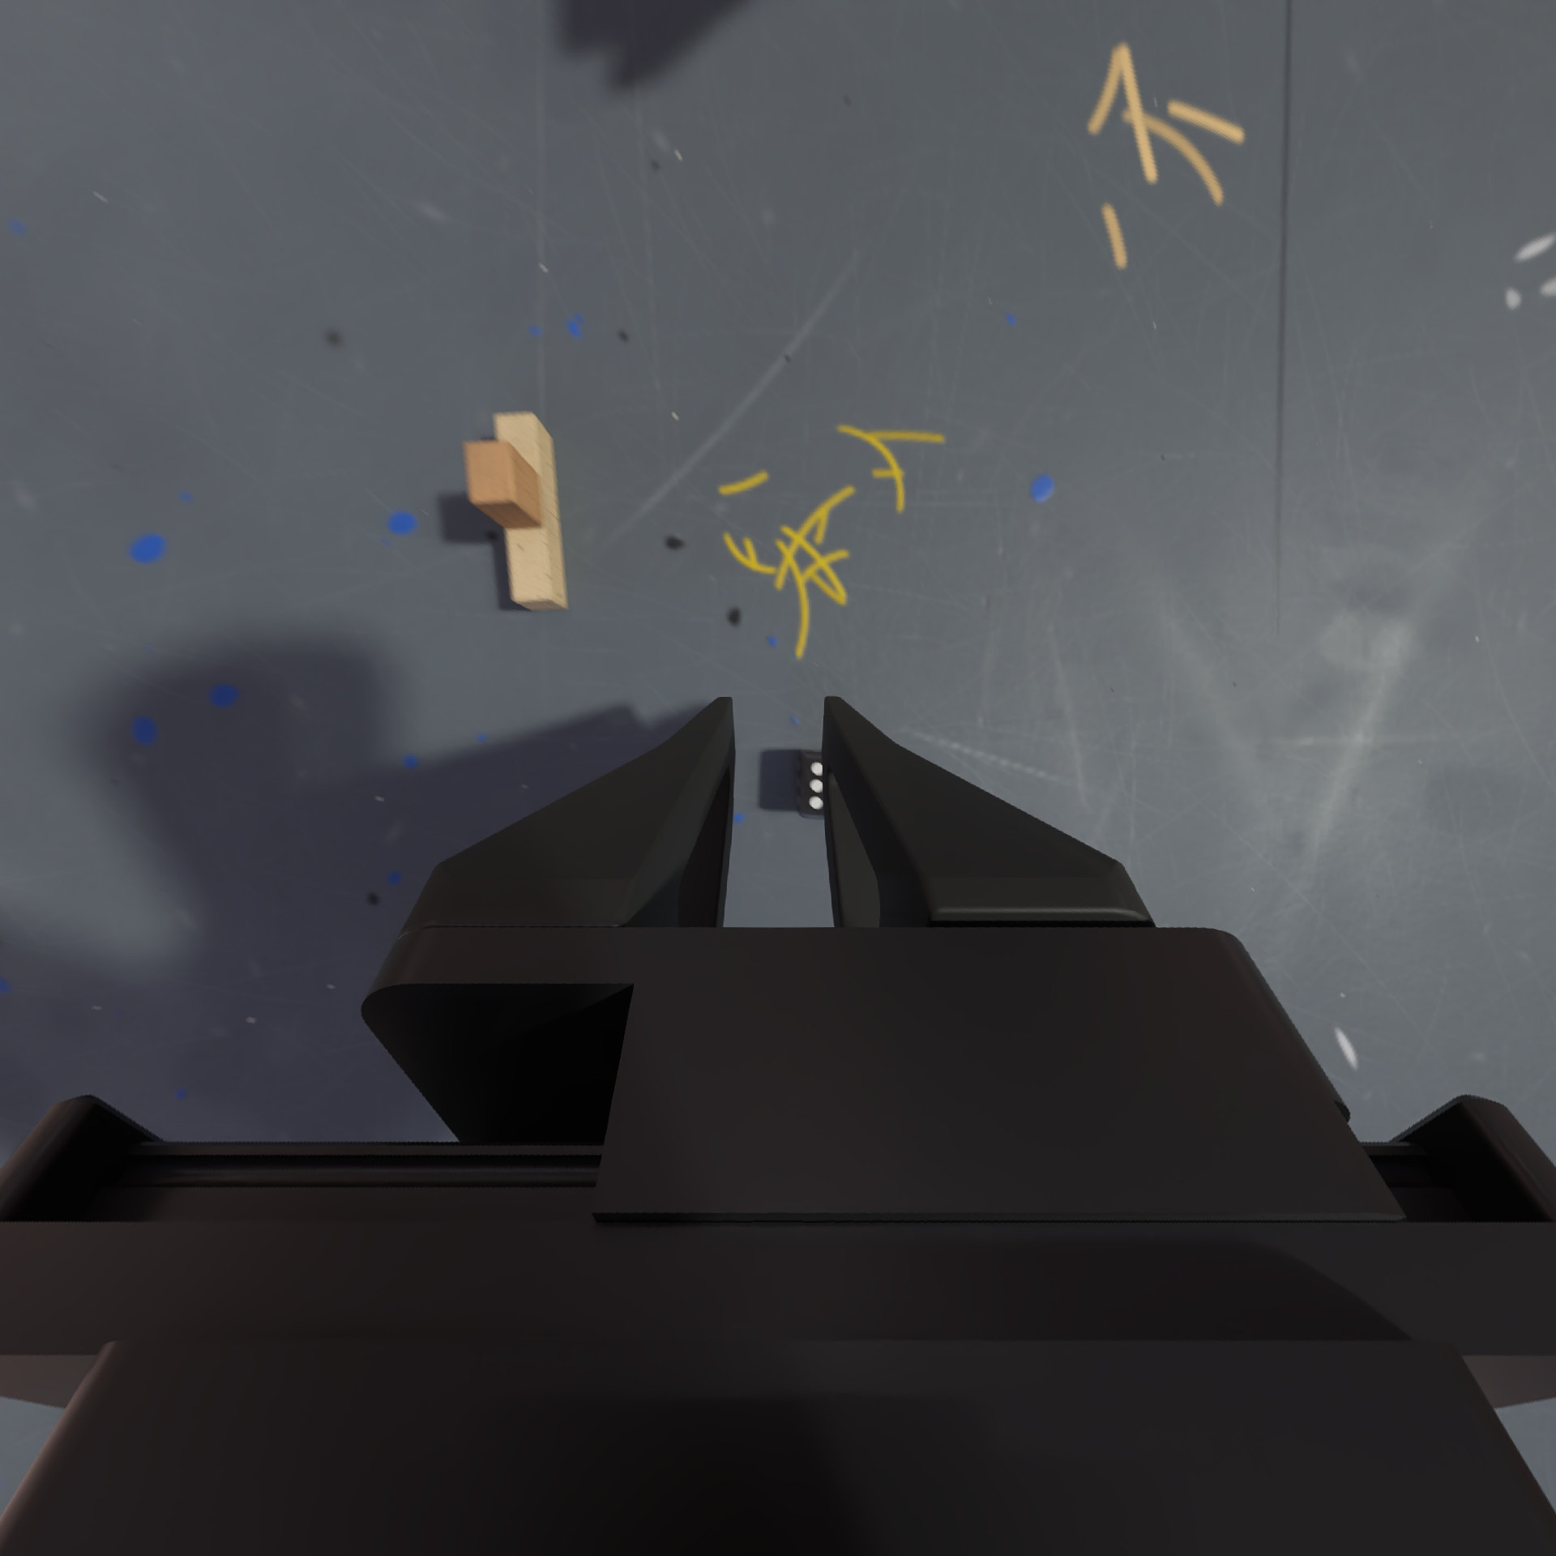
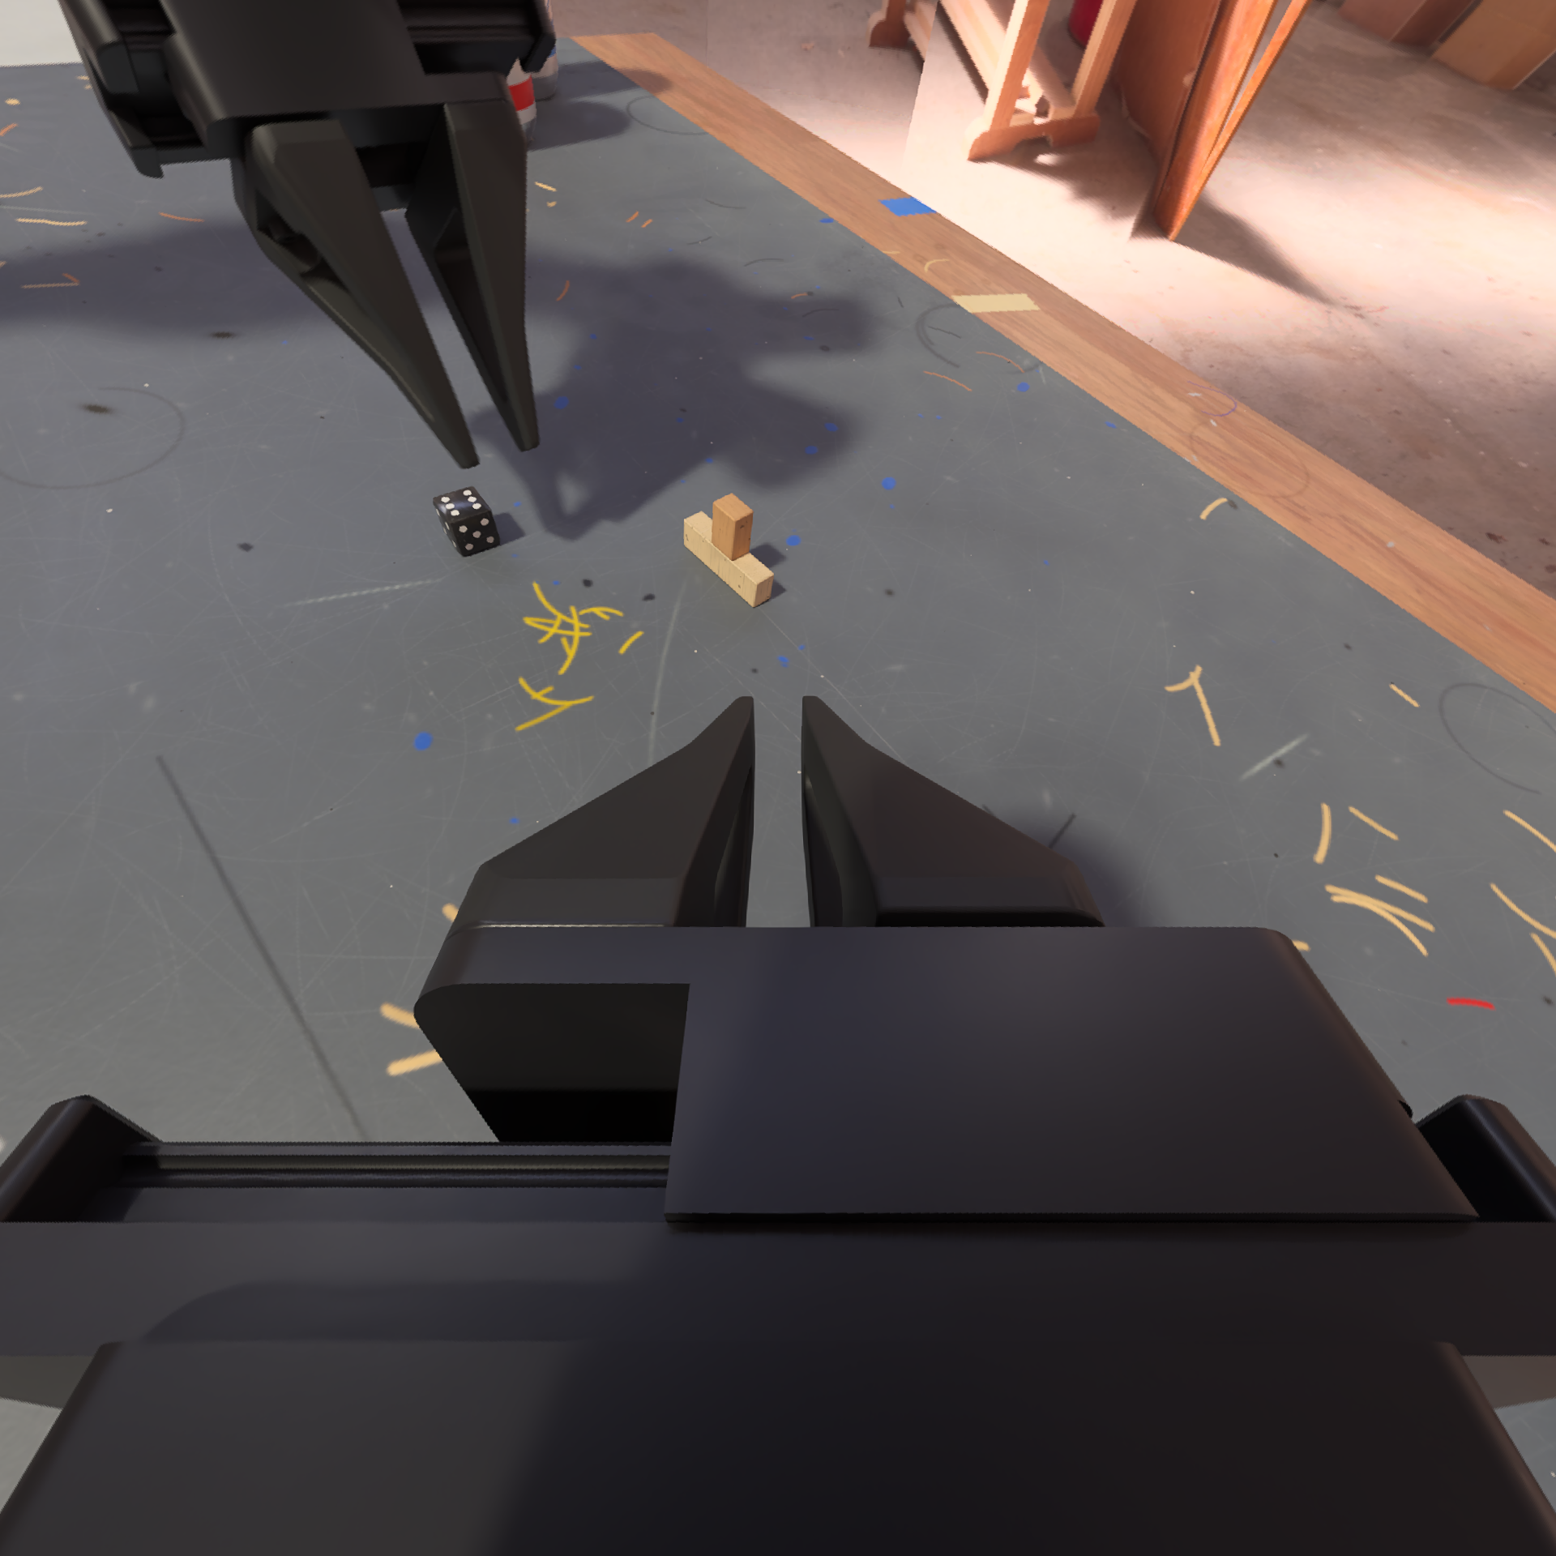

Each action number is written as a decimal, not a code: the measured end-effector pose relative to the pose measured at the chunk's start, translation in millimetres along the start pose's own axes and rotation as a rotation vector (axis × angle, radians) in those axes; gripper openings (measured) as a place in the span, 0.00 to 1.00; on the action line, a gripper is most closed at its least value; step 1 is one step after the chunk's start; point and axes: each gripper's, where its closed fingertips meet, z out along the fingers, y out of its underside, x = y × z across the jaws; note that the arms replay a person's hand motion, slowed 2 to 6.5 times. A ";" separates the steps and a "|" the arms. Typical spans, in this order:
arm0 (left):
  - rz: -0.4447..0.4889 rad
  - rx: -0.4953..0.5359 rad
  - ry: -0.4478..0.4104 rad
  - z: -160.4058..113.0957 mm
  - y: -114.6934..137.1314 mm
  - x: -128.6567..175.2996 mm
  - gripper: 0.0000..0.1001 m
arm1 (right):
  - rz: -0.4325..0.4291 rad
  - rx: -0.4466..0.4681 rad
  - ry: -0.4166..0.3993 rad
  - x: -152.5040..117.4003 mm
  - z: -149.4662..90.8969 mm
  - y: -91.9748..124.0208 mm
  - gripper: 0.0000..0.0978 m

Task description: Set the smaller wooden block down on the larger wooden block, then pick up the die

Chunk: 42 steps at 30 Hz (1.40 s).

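Left gripper [image 2: 498,455] hovers part-open over the die [image 2: 466,520]; small, hard, light: pinch opposite flat faces.

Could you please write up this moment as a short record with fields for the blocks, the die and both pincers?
smaller wooden block: standing upright on the larger wooden block
larger wooden block: lying flat on the grey table
die: black with white pips, on the table, not held
left pincer: above the die, fingers slightly parted, empty
right pincer: away from the objects, narrow gap, empty
stage: stacking done, die pickup pending
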 end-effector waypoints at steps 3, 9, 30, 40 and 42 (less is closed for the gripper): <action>-0.001 -0.030 0.021 3.3 10.4 7.9 0.19 | -0.002 -0.004 -0.004 -0.9 0.8 0.5 0.10; 0.007 -0.059 0.040 9.2 23.2 16.0 0.22 | -0.006 -0.010 -0.012 -3.2 2.1 1.6 0.09; 0.012 -0.042 0.050 16.7 22.3 12.3 0.16 | -0.010 -0.021 -0.006 -3.0 2.7 3.6 0.09; 0.009 -0.032 0.044 17.7 21.6 12.4 0.16 | -0.012 -0.029 -0.010 -4.3 3.2 5.3 0.09; 0.008 -0.032 0.044 17.7 21.6 12.3 0.16 | -0.012 -0.030 -0.010 -4.5 3.3 5.4 0.09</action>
